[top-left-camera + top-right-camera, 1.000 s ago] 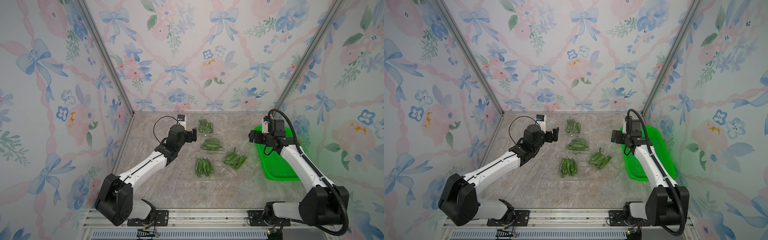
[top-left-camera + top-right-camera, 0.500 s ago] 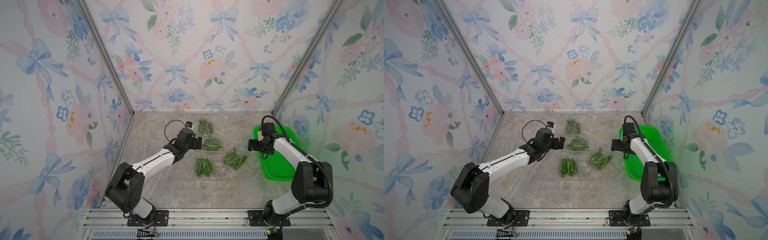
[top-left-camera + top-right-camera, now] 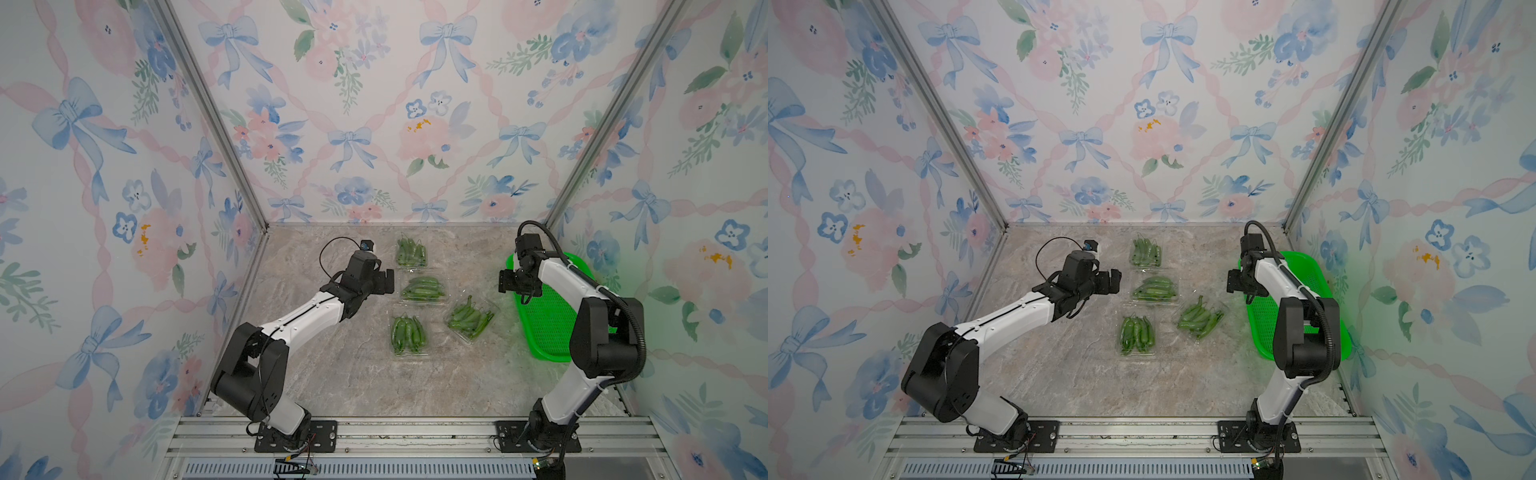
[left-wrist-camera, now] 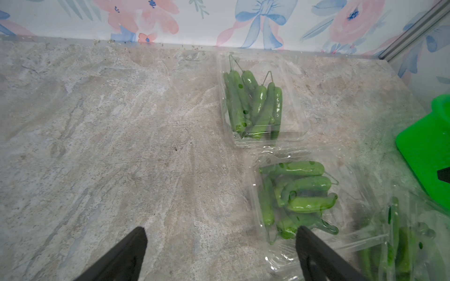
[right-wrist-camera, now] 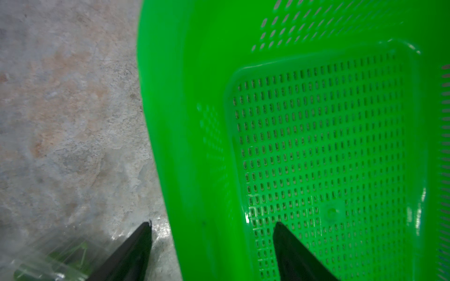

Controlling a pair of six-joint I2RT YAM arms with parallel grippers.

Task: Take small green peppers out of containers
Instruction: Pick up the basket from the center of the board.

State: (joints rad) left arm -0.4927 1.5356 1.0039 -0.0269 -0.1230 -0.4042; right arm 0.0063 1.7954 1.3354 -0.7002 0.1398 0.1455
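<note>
Four clear containers lie closed in the middle of the table, each full of small green peppers (image 3: 407,332): a back container (image 3: 411,268), a middle container (image 3: 444,297), a front container (image 3: 409,353) and a tilted one to the right (image 3: 492,306). My left gripper (image 3: 384,282) hovers open just left of the middle container (image 4: 350,185), with nothing between its fingers (image 4: 220,230). My right gripper (image 3: 513,282) is open too. In the right wrist view its fingers (image 5: 212,223) straddle the left wall of the green basket (image 5: 194,121).
The bright green perforated basket (image 3: 548,324) stands along the right wall and holds nothing that I can see. The patterned walls close in the table at the back and on both sides. One container's corner (image 5: 48,262) lies beside my right gripper.
My left gripper has moved down toward the middle container. My right arm's elbow has moved forward and down and its gripper has sunk to the basket's left edge.
</note>
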